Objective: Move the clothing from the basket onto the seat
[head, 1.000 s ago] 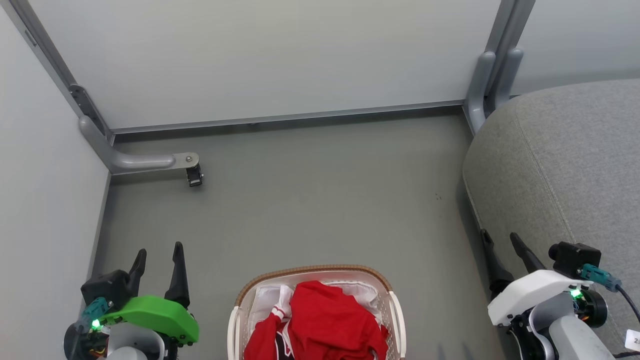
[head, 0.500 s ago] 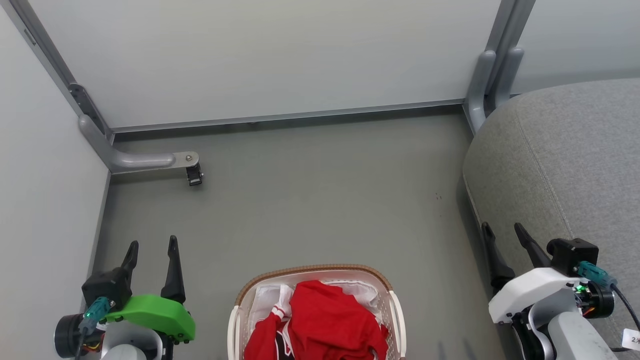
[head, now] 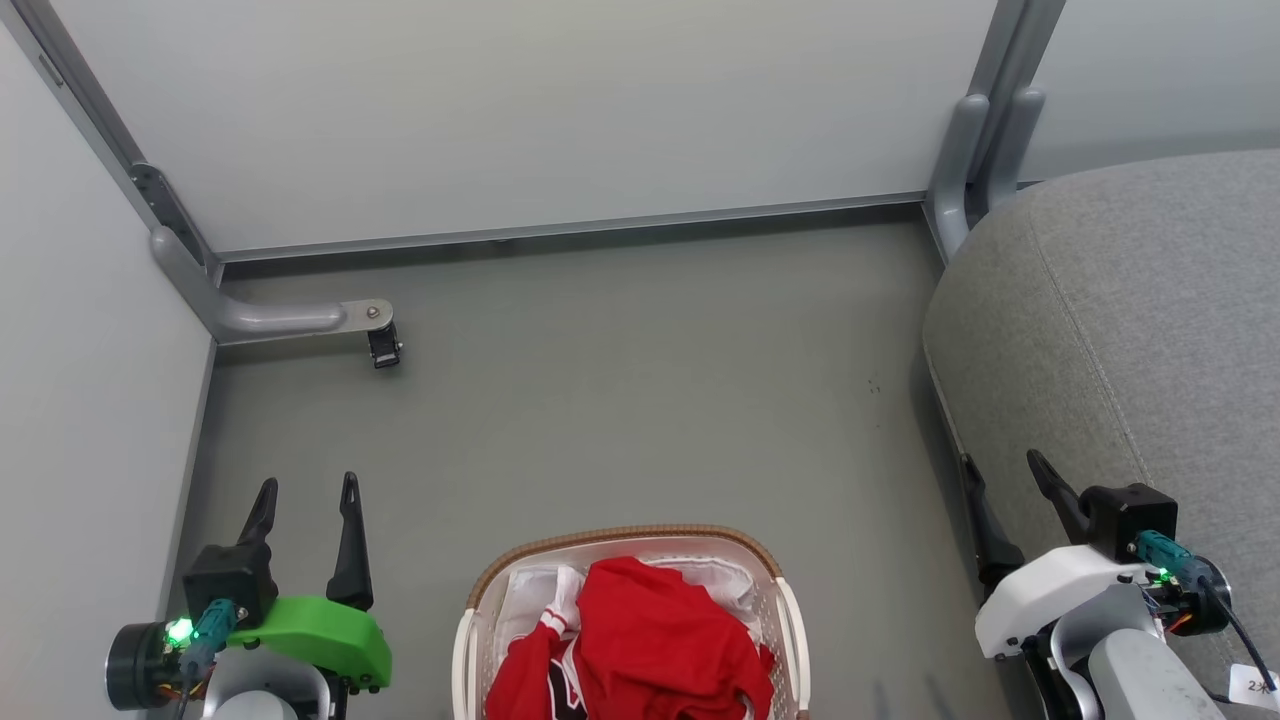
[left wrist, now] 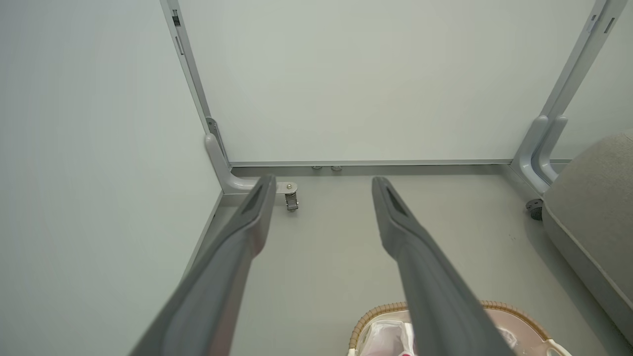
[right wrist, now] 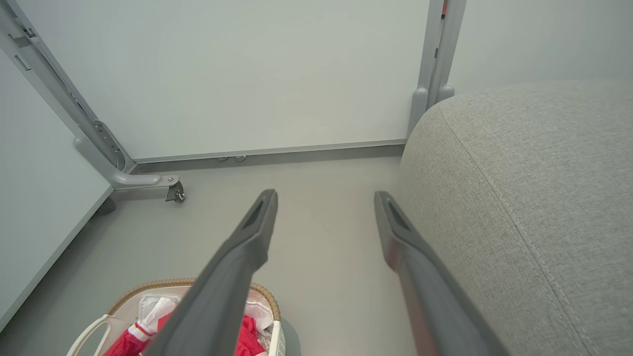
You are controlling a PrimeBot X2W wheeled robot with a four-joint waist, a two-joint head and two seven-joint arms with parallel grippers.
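Plainly, the clothing point(head: 660, 640) is all in the basket point(head: 620, 537); the red garments lie heaped there, a white-trimmed fold hanging at the left of the pile and a scrap of black showing low down, with the white liner point(head: 525, 600) bunched round them against the perforated wall. The basket stands on the grey floor point(head: 620, 400) at the bottom middle of the head view, between the two arms; I judge that it was set there so that either arm can reach straight down into it. The left gripper point(head: 308, 483) hovers above the floor beside the basket's left side, its two dark fingers spread wide with nothing between them; the right gripper point(head: 1001, 462) hangs on the other side, likewise wide apart and empty, just beside the rounded front edge of the seat point(head: 1130, 320). That grey woven cushion lies to the robot's right, a strip of floor between it and the basket, and no garment rests on the part that shows; the task looks to be at its very start. The symmetrical, raised pose reads as a ready stance rather than a reach; the left arm seems the likelier to reach into the basket, though the seat is on the other side. A pinch into the heap could catch the liner along with the cloth, and the light basket might then lift or slide. Farther off stand pale partition panels point(head: 520, 120) in grey metal frames, one caster foot point(head: 383, 345) jutting out at the far left.
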